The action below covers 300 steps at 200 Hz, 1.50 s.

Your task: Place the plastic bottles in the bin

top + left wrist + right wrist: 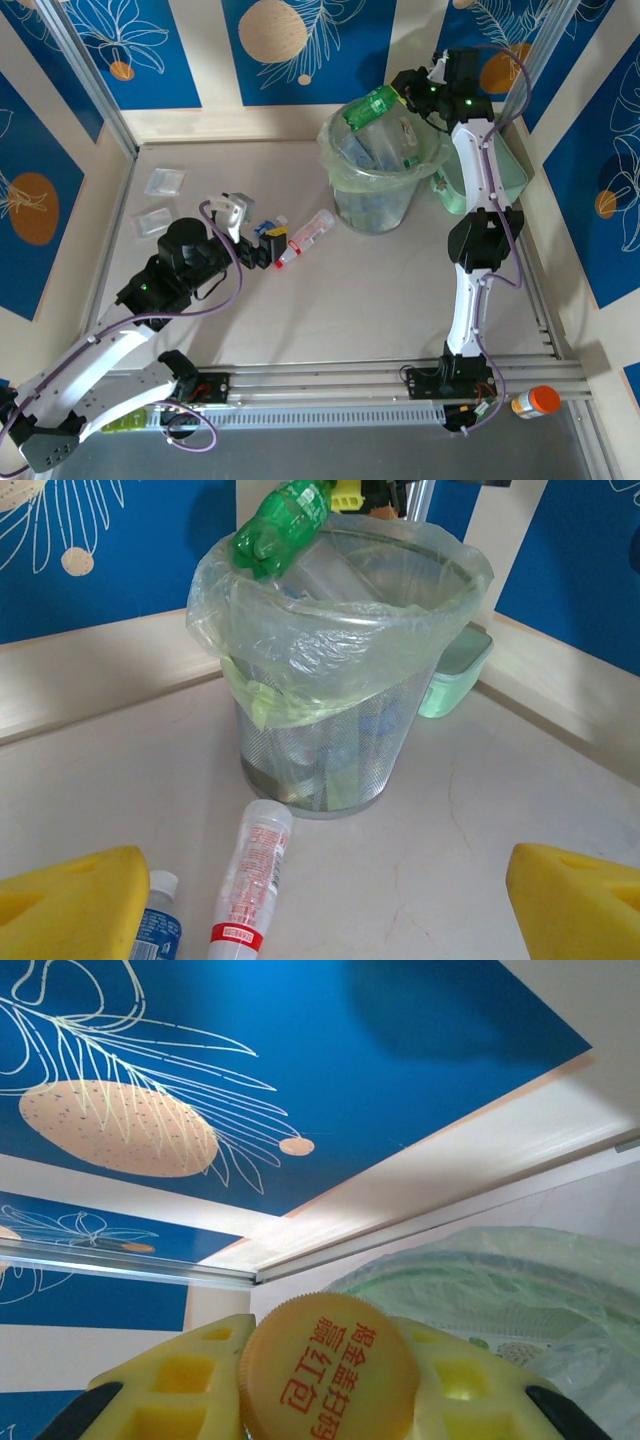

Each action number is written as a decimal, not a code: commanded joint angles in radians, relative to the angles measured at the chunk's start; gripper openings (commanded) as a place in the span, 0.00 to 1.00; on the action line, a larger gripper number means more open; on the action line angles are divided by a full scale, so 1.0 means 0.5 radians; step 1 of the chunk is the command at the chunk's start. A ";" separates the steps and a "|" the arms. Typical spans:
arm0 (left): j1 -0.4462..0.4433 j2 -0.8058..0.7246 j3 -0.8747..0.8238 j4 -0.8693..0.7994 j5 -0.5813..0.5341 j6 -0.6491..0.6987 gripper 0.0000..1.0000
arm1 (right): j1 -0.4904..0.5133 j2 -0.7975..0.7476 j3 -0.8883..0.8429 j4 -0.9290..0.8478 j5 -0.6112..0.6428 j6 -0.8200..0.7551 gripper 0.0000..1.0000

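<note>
Top external: one bin (372, 205), bag-lined, far centre-right; crushed bottles inside, number unclear. One green bottle (372, 106) tilted over bin rim, clamped at cap end by right gripper (408, 92), jaws closed on it. Left gripper (268, 245) spread wide, holding nothing, high over table. Two bottles loose on table: white bottle (306, 238), red-capped, lying between left gripper and bin; blue-label bottle (270, 228) just beside left finger. Two clear packets (164, 181) far left. One orange-capped bottle (534, 402) near front right corner.
</note>
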<state>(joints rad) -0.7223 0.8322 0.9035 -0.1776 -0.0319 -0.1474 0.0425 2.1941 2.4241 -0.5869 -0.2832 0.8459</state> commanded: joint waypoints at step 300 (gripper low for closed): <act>-0.015 -0.029 -0.028 0.052 -0.032 0.028 0.93 | 0.356 -0.523 0.039 -0.679 1.961 -1.517 0.00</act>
<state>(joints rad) -0.7223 0.8200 0.9009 -0.1715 -0.0429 -0.1474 0.2165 1.8732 2.3993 -0.9234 0.4492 0.2375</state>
